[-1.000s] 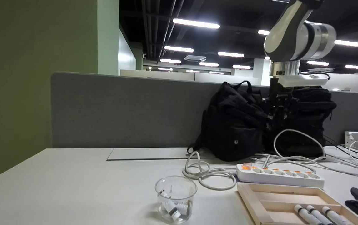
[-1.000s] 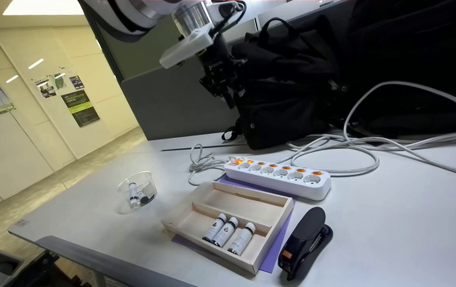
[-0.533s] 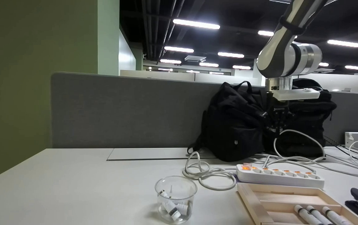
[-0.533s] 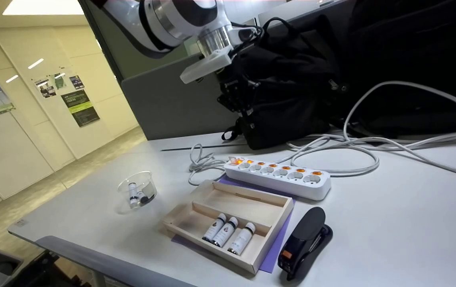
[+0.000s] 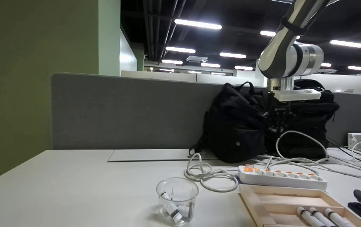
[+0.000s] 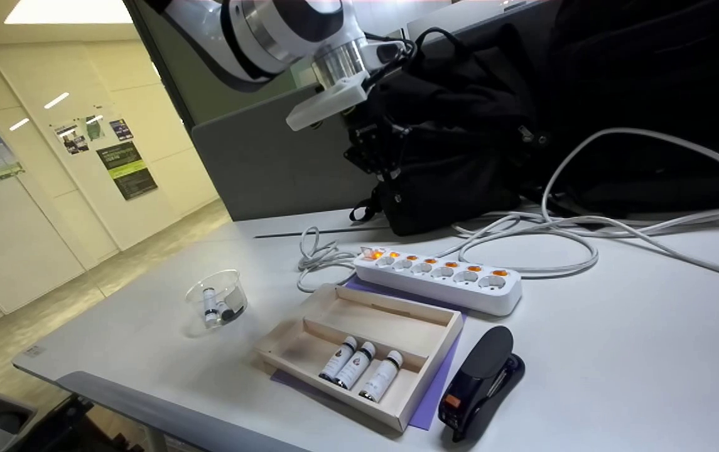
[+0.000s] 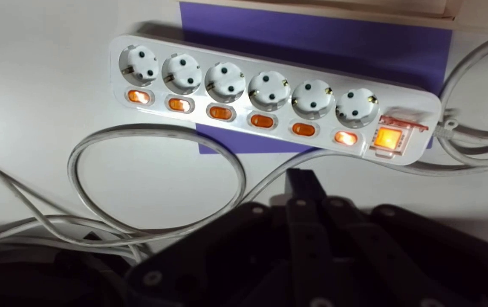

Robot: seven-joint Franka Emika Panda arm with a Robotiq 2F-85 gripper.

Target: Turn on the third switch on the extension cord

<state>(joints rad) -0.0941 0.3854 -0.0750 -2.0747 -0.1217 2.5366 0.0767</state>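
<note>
Extension cord (image 7: 275,100), white: lying across a purple sheet (image 7: 312,47) on the table (image 5: 73,189), just beside the wooden tray (image 6: 384,321); six sockets (image 7: 225,82), six small orange switches (image 7: 262,121) and one square main switch (image 7: 388,138), lit, its cover (image 7: 403,123) raised. The small switch next to the main one glows and the next three look dull; bright patches on the far two may be only reflection, I cannot tell. Gripper (image 7: 305,183), black: fingertips together, nothing between them; I have it hung above the table, apart from the cord, against black backpacks (image 5: 235,132) in both exterior views. White cables (image 7: 241,179), looped beside the cord. Three vials (image 6: 355,365), in the tray compartment away from the cord. Clear cup (image 5: 193,201), vials inside. Black stapler (image 6: 481,383), near the tray.
</note>
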